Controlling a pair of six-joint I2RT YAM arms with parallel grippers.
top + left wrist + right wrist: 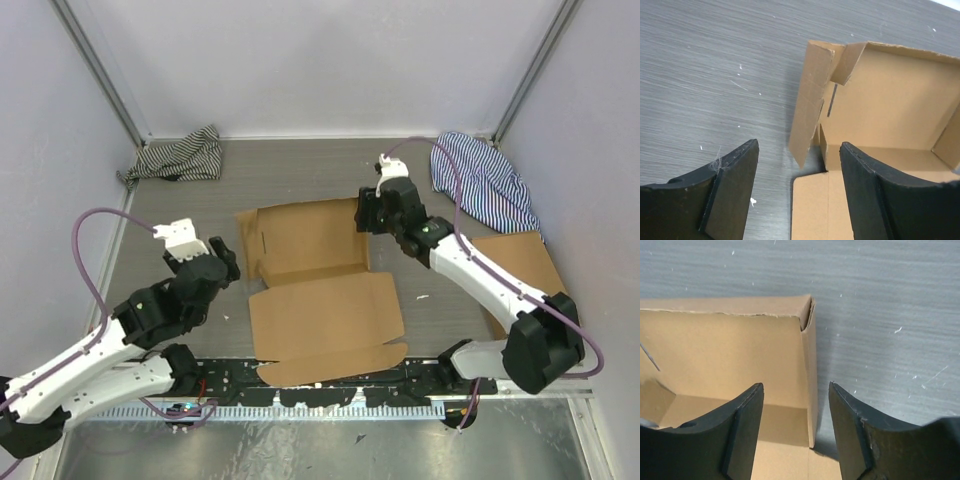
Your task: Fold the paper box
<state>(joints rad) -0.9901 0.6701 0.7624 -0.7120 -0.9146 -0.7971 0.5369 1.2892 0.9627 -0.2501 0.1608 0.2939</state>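
My right end effector (795,390), spread, straddles the box's (310,240) right wall, likely to pinch it upright; the left end effector (799,147), also spread, hovers by the opposite wall.

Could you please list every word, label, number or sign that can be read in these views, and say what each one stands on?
There is no readable text in any view.
The paper box is plain brown cardboard with no print.
The back-left cloth and the back-right cloth show only stripes.
The flat cardboard sheet is blank.
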